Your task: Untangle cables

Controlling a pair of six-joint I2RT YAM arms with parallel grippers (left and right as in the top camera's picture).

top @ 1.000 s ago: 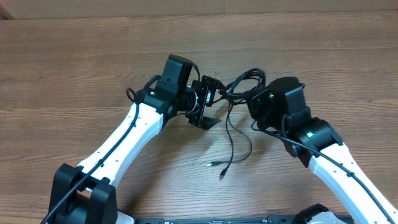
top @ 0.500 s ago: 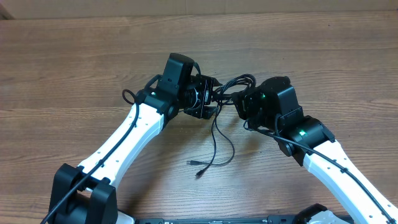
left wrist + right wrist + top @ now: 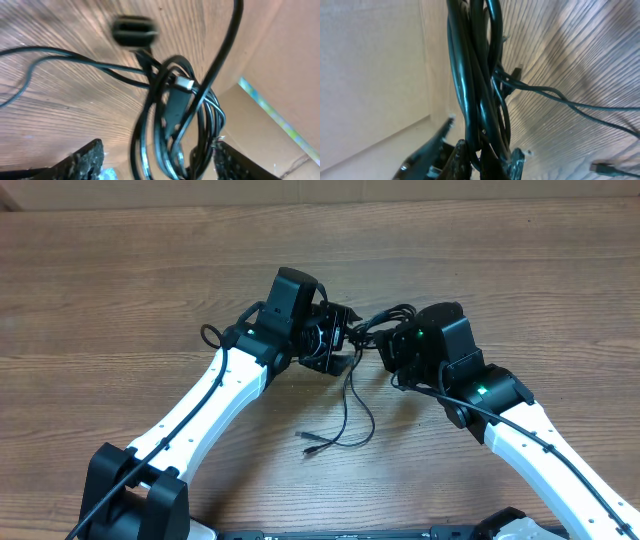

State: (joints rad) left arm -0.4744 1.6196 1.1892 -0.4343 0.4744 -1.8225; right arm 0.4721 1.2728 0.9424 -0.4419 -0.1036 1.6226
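Clamping cables (image 3: 470, 75) (in right gripper (image 3: 487, 157))

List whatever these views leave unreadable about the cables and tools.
Overhead: cables too thin and bunched to trace.
Left wrist: dark lump blurred; left tool fingers cut by bottom edge.
Right wrist: right tool grip spot hidden behind cables, cropped at bottom.

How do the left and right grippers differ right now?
The left gripper has jaws wide apart; the right gripper has them shut. The left gripper only straddles the cable bundle; the right gripper clamps it. Shared: both face each other at that bundle.
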